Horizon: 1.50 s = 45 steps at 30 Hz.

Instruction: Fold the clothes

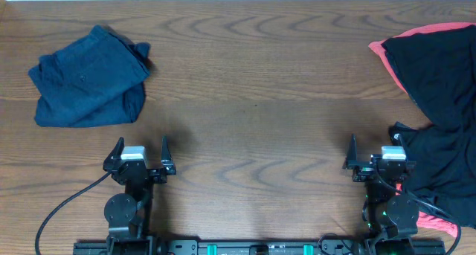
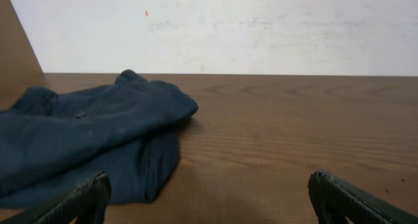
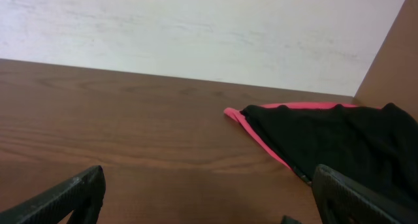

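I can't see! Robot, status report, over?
Left end effector open. Right end effector open. Blue garment far left, black-pink garment right. Nothing blocking.

From my end, overhead looks straight down on the whole bench [image 1: 253, 99]. Left wrist cam sits low, close to the surface, facing the far wall [image 2: 261, 28], with its own fingers [image 2: 78, 198] at frame bottom. It shares the blue garment [image 1: 89, 76] with overhead. Right wrist cam is set the same and shares the black-and-pink garment [image 1: 439, 69].
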{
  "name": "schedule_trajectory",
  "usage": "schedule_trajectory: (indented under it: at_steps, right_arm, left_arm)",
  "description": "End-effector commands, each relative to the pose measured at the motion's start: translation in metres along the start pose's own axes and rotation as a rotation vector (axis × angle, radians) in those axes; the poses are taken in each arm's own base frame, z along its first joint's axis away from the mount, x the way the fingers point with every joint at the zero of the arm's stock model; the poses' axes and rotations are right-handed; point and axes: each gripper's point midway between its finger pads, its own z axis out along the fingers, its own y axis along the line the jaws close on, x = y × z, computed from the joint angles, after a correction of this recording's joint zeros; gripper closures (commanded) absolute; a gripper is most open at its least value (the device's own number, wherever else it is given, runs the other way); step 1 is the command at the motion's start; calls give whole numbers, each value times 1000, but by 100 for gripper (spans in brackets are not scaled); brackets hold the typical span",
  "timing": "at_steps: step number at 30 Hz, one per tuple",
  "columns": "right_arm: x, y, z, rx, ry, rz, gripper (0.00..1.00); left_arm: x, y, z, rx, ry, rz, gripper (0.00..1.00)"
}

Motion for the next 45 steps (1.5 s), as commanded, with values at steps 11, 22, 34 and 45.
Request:
schedule_trajectory:
  at_steps: [11, 22, 34, 45]
  right_arm:
    - [-5, 2, 0, -14, -21, -6, 1]
    - [14, -1, 3, 4, 70, -6, 1]
    - [5, -9, 18, 53, 380, 46, 1]
    - [-13, 4, 27, -32, 831, -16, 1]
  left_arm:
    - [14, 1, 0, -3, 48, -10, 2]
    - [24, 1, 1, -10, 119, -140, 2]
    - [-7, -22, 16, 91, 341, -209, 2]
    - [-25, -50, 22, 215, 669, -282, 2]
